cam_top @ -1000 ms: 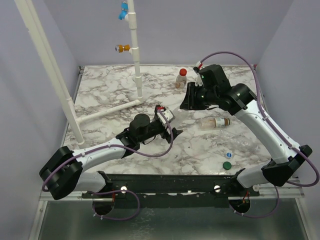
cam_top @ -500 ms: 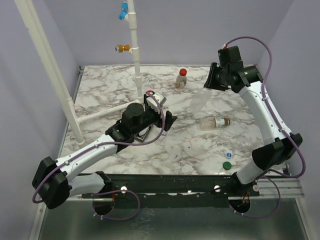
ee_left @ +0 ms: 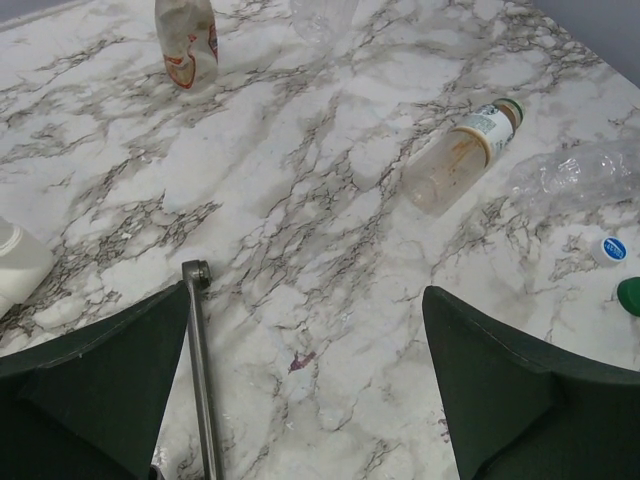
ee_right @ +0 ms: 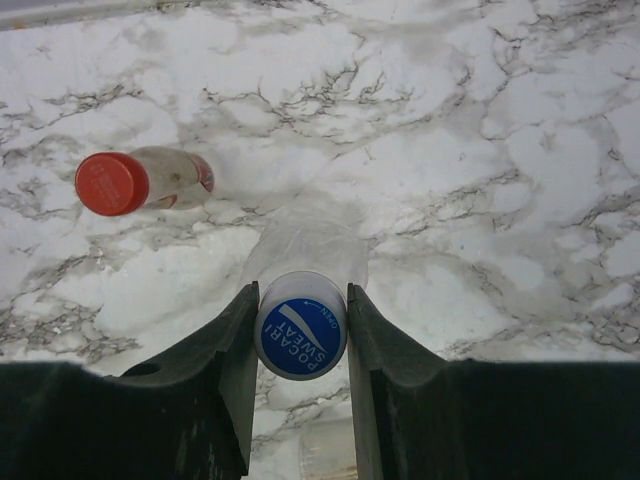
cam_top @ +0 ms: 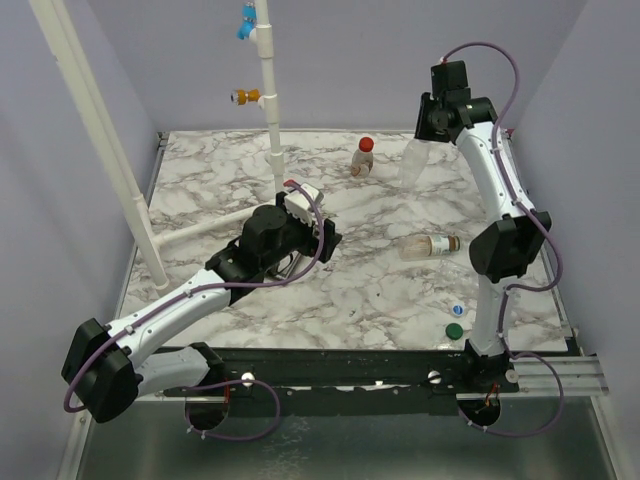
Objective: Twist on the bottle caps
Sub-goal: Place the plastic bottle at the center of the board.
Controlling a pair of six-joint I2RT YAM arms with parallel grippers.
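My right gripper is raised at the back right. It is shut on a white-and-blue cap that sits on a clear bottle hanging below it. A red-capped bottle with a reddish label stands to its left. My left gripper is open and empty above mid-table. A labelled bottle lies on its side, and a clear bottle lies nearer. A white-and-blue cap and a green cap lie loose near the front.
An upright white pipe with orange and blue fittings stands at the back. Another white pipe lies on the marble table. A thin metal rod lies under my left gripper.
My right arm has carried the clear bottle towards the back right. My left gripper has drawn back to the left and stays open.
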